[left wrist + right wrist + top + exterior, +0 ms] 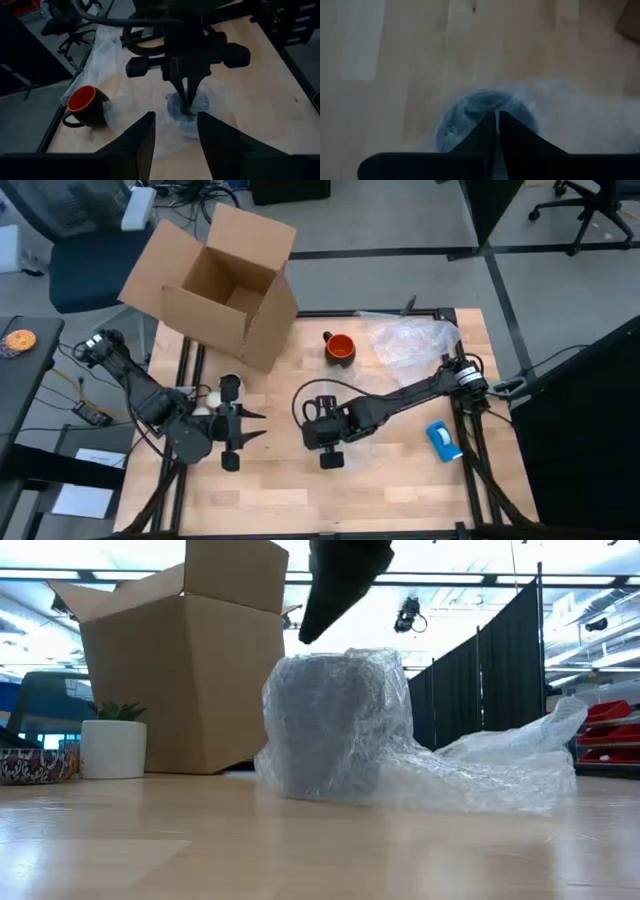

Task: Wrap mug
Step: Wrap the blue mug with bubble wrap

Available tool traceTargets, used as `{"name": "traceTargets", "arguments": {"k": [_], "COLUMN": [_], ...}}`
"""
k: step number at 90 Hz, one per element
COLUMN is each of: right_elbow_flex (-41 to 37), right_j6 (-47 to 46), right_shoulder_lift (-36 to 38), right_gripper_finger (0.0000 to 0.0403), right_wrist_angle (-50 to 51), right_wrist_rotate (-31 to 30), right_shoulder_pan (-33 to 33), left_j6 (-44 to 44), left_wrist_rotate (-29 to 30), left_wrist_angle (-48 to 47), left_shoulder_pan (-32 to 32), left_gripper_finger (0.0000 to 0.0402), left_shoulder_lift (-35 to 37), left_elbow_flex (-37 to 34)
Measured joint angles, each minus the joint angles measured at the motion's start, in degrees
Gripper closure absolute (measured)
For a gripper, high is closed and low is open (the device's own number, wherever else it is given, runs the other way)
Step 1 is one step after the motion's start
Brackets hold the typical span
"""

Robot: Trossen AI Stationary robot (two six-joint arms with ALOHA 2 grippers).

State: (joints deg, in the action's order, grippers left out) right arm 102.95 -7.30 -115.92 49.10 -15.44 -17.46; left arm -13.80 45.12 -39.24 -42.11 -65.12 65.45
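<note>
The right gripper [186, 107] hung over mid-table, fingers pressed together just above a bubble-wrapped bundle [187, 112]. The mug [340, 348] stood bare beyond it — beside loose bubble wrap [415, 340]. The left gripper [255, 426] waited spread, near the right gripper.

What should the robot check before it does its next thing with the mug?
1. Mug standing upright: ok.
2. Mug wrapped: not ok; it sits bare beside the bubble wrap.
3. Left gripper open with nothing in it: ok.
4. Right gripper free to move: cannot tell; its fingers are pinched together, pointing down at a wrapped bundle.
5. What is inside that bundle: cannot tell.
6. Blue tape roll on the table: ok.
</note>
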Motion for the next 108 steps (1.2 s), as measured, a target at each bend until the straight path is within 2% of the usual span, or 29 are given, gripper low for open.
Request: {"name": "traceTargets", "arguments": {"k": [36,47,64,76,90,108], "right_elbow_flex": [-10.0,-8.5,0.4,2.7,1.4,-5.7], "right_j6": [-3.0,-3.0,-2.9,-1.5,-1.8,-2.2], "right_shoulder_lift": [-0.3,-0.3,0.2,0.2,0.2,0.0], "right_gripper_finger": [0.0403,0.0403,0.0403,0.0403,0.0403,0.0403], "right_wrist_angle": [-6.4,-4.8,3.4,3.4,2.8,-2.6], "right_wrist_rotate": [1.4,2.1,1.0,0.6,0.6,0.6], "right_shoulder_pan": [2.2,1.6,-0.4,-1.3,-1.2,0.3], "left_j6": [-0.2,-0.4,-0.4,-0.4,-0.4,-0.4], "left_wrist_rotate": [-0.2,-0.3,-0.4,-0.4,-0.4,-0.4], "left_wrist_angle": [0.0,0.3,0.5,0.9,0.9,1.0], "left_shoulder_pan": [0.0,0.0,0.0,0.0,0.0,0.0], "left_gripper_finger": [0.0273,0.0273,0.0273,0.0273,0.0273,0.0273], "left_shoulder_lift": [0.0,0.0,-0.1,-0.1,-0.1,-0.1], "left_elbow_flex": [0.0,-0.6,-2.0,-2.0,-2.0,-2.0]}}
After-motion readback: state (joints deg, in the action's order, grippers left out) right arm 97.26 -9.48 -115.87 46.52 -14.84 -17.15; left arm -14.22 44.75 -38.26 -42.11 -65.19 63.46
